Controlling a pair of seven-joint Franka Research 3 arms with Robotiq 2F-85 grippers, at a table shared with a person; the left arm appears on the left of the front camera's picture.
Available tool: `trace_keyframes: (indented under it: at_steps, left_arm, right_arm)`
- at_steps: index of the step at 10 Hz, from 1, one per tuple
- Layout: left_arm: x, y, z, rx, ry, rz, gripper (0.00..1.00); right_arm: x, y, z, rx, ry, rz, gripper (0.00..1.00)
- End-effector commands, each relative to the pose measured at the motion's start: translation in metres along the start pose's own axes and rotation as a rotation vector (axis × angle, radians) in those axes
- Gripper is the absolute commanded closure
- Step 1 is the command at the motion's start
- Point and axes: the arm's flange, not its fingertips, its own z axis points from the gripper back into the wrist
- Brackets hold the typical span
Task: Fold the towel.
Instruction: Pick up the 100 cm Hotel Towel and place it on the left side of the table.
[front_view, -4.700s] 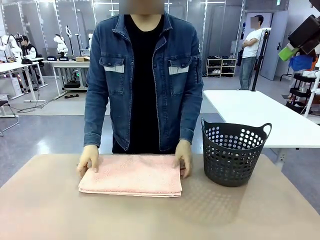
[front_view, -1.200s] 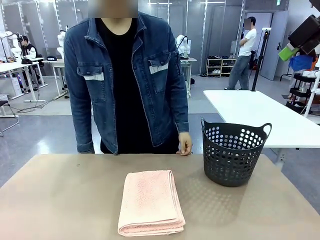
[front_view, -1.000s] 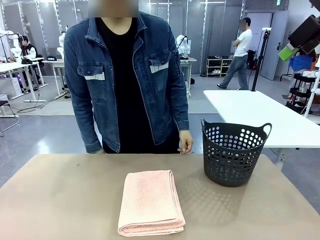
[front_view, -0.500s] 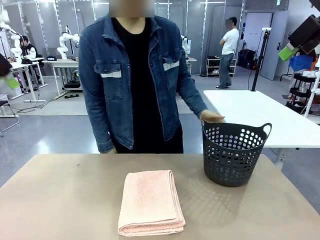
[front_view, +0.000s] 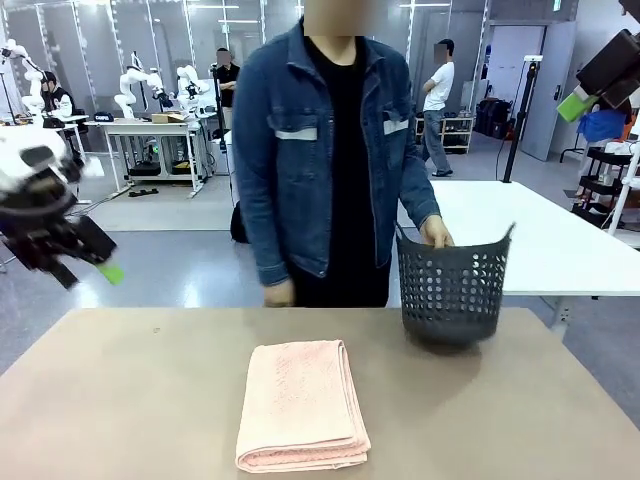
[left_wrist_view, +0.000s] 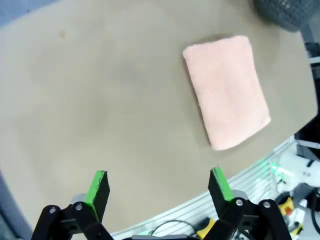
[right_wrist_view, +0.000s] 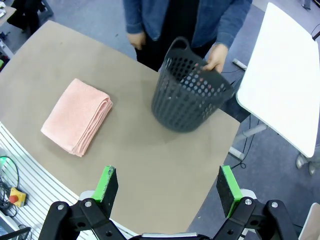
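Setting: large lab hall, other worktops and people farther off; brown worktop (front_view: 120, 400) in the foreground, a person in a denim jacket at its far side.
Towel: salmon-pink towel (front_view: 300, 402) lies near the middle of the worktop, towards the near edge, already folded into a compact stacked rectangle, long side running near to far; layered edges show at the near end. From the right wrist it sits left of the basket, well apart from it.
Basket: dark perforated basket (front_view: 452, 290) at the far right, tilted, the person's hand (front_view: 436, 232) gripping its rim; it looks lifted or tipped off the surface.
Person's other hand: hangs by the far edge (front_view: 279, 293), touching nothing.
Left tool (front_view: 85, 255): raised off to the far left, above and beyond the worktop edge, blurred; in its wrist view the green pads stand wide apart, released, nothing between them.
Right tool (right_wrist_view: 167, 187): high above the worktop's right part, looking down; fingers spread, released, empty.
Step, as judged: folding looks finished; neither arm engages the towel.
Next move, as judged: probably leaving the folded towel on the worktop while the person takes the basket away.
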Motion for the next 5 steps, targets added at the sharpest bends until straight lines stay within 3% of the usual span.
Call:
trace_keyframes:
  at_steps: [1, 4, 5]
  left_arm:
    - [-0.003, 0.002, -0.04, -0.084, -0.048, 0.082, 0.0]
    - [-0.019, 0.002, -0.112, -0.188, -0.044, 0.154, 0.0]
    - [-0.023, -0.002, -0.128, -0.223, -0.083, 0.186, 0.0]
  right_arm:
    - [-0.001, 0.0, 0.0, -0.003, 0.0, -0.008, 0.0]
    - [-0.001, 0.0, 0.0, -0.003, 0.0, -0.008, 0.0]
    - [-0.001, 0.0, 0.0, -0.003, 0.0, -0.008, 0.0]
